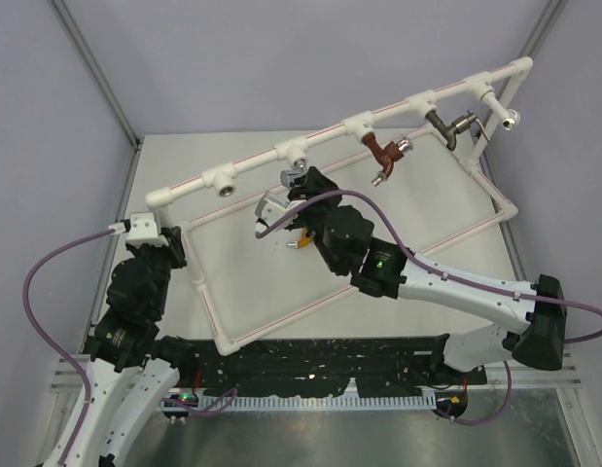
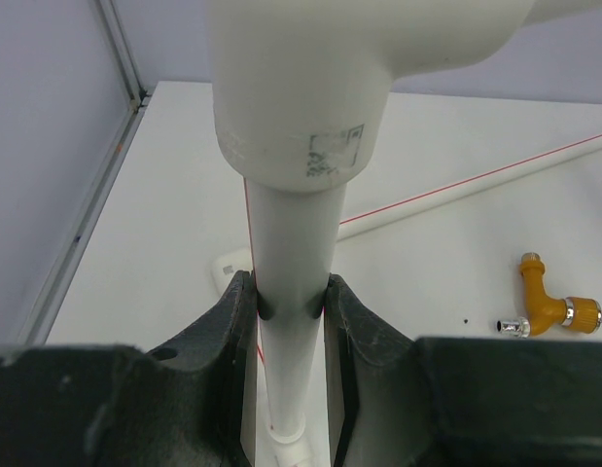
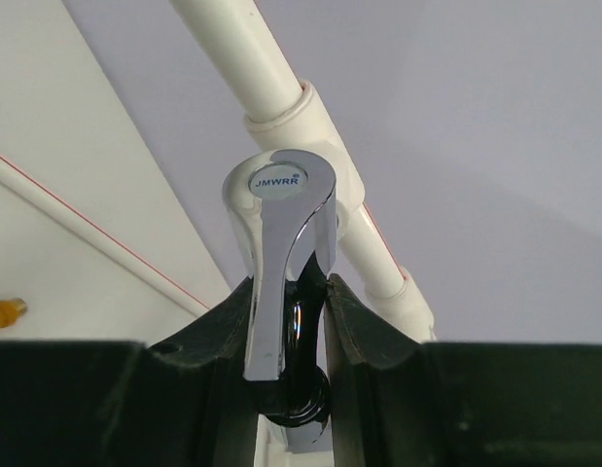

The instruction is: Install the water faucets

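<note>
Left gripper (image 2: 291,297): clamped on white plastic pipe frame (image 2: 289,219).
Right gripper (image 3: 291,292): clamped on shiny chrome faucet (image 3: 279,233).

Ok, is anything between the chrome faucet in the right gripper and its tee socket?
Nothing visible. The chrome faucet, shut in the right gripper, sits right at the tee socket with no object between them. Whether its thread has entered cannot be told.

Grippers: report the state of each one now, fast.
Left gripper: jaws shut on the white frame post.
Right gripper: jaws shut on the chrome faucet.
</note>
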Robot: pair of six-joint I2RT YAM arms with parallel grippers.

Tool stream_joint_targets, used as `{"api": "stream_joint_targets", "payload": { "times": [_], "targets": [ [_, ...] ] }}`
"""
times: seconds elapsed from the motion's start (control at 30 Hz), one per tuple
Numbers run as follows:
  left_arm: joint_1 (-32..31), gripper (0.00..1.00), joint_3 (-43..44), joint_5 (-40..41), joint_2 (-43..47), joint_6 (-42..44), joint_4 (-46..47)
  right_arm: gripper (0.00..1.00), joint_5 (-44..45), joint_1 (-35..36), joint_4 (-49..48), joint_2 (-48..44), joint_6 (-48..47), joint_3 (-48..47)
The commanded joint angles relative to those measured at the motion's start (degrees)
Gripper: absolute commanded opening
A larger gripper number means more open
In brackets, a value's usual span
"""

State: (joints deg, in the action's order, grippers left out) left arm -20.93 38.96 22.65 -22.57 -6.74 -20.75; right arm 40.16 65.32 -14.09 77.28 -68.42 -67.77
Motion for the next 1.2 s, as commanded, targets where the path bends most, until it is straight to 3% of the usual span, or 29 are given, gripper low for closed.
{"api": "stream_joint_targets", "payload": {
  "times": [0.0, 0.27, 0.53, 1.17],
  "targets": [
    [-1.92, 0.00, -0.81, -8.68, 0.86, -0.64, -4.38, 0.05, -11.41, -2.12, 3.27, -1.95, 20.22, -4.65],
    [-1.84, 0.00, -0.90, -8.59, 1.82, -0.73, -4.65, 0.05, -22.13, -8.18, 6.00, -4.76, 44.39, -5.09],
    [-2.10, 0.00, -1.17, -8.86, 2.79, -0.99, -4.74, 0.05, -27.59, -11.53, 6.00, -5.82, 61.64, -3.69],
    [-2.71, 0.00, -1.43, -8.07, 4.20, -1.52, -5.00, 0.05, -29.35, -19.26, -11.92, -8.28, 104.18, 11.16]
  ]
}}
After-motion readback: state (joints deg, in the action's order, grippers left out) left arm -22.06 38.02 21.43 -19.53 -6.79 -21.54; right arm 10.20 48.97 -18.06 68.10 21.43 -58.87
